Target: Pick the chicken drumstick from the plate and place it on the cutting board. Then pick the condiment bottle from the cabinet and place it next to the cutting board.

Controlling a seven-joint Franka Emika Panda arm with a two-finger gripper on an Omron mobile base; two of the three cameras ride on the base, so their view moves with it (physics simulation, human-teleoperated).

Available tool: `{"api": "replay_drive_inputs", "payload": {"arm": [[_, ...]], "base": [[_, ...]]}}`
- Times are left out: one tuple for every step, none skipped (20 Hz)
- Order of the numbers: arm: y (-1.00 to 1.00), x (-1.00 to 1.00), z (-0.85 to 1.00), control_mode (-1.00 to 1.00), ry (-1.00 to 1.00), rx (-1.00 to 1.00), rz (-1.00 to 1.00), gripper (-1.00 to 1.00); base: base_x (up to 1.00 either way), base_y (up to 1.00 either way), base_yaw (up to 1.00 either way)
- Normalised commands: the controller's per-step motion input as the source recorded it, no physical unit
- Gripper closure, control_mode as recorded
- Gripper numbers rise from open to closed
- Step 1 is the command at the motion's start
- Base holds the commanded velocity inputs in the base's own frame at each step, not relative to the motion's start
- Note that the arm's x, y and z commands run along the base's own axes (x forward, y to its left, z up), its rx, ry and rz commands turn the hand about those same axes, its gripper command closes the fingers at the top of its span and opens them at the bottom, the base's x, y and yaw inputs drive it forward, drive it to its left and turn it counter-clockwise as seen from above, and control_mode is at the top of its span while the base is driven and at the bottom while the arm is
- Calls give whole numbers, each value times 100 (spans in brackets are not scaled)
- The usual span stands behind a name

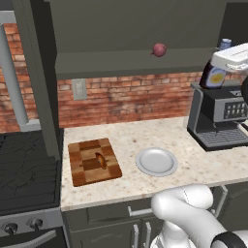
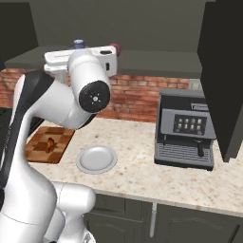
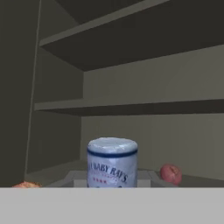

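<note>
Setting: domestic kitchen, rendered. Evidence as follows.
- Speckled beige stone surface (image 1: 145, 138) running along a red brick back wall (image 1: 126, 99) fitted with a grey wall outlet (image 1: 79, 89).
- Dark cooktop (image 1: 26, 164) with round knobs (image 1: 22, 226) at the left end.
- Black and silver espresso machine (image 2: 185, 128) standing on the right.
- Dark grey-olive wall cabinet (image 1: 126, 63) above, open shelf holding a reddish-purple onion (image 1: 159, 49); a condiment bottle (image 1: 214, 75) held in the gripper.
- Drawer cabinets (image 2: 190, 223) with metal handles below.
- Checker-pattern cutting board (image 1: 93, 162) bearing a chicken drumstick (image 1: 100, 160), beside a light-grey plate (image 1: 156, 162).
</note>
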Motion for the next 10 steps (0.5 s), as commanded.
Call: {"api": "replay_drive_inputs", "payload": {"arm": [[0, -39, -32, -100, -9, 0, 0, 100], [0, -39, -32, -100, -9, 0, 0, 100], [0, -39, -31, -100, -8, 0, 0, 100], [0, -39, -27, -100, -7, 0, 0, 100], [0, -39, -25, -100, -6, 0, 0, 100], [0, -40, -21, -100, -3, 0, 0, 100], [0, -40, -19, -100, -3, 0, 0, 100], [0, -41, -16, -100, 0, 0, 0, 100], [0, -41, -14, -100, 0, 0, 0, 100], [0, -41, -13, -100, 0, 0, 0, 100]], "base": [[0, 0, 0], [0, 0, 0], [0, 0, 0], [0, 0, 0], [0, 0, 0], [0, 0, 0], [0, 0, 0], [0, 0, 0], [0, 0, 0], [0, 0, 0]]}}
